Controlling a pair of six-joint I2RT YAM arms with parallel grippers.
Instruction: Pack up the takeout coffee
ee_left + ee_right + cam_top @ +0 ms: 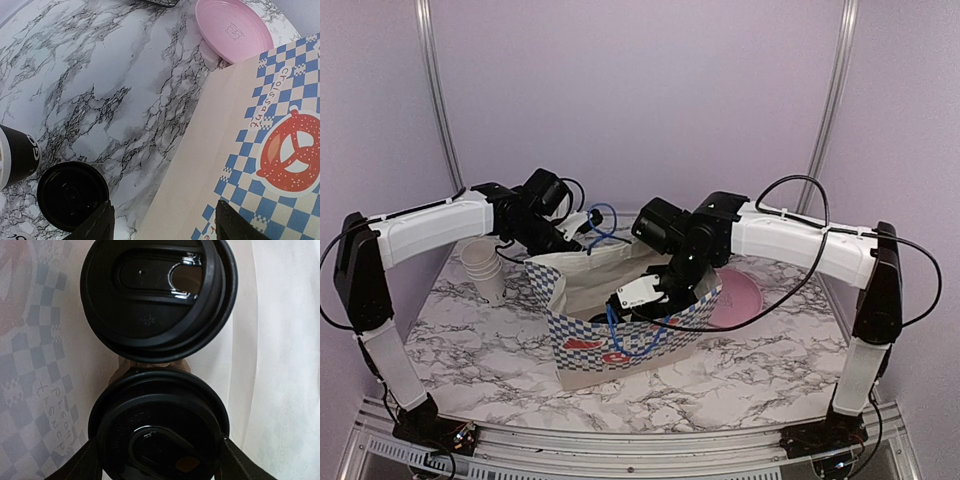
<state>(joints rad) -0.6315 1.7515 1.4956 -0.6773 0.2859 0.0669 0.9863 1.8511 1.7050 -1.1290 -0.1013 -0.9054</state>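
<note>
Two takeout coffee cups stand side by side inside the paper bag (620,350), and only their black lids show in the right wrist view. The far lid (157,295) is free. The near lid (160,435) sits between my right gripper's fingers (87,462), which flank its rim. My right gripper (645,295) reaches down into the bag's mouth and is closed on the near cup. My left gripper (165,225) is open and empty at the bag's back left edge (582,228), with the bag's checked, pretzel-printed wall (280,150) between its fingers.
A pink plate (735,298) lies right of the bag and also shows in the left wrist view (232,30). A stack of plain white cups (483,268) stands at the left. Behind the bag are a black cup with white lettering (17,157) and a round black lid (72,195).
</note>
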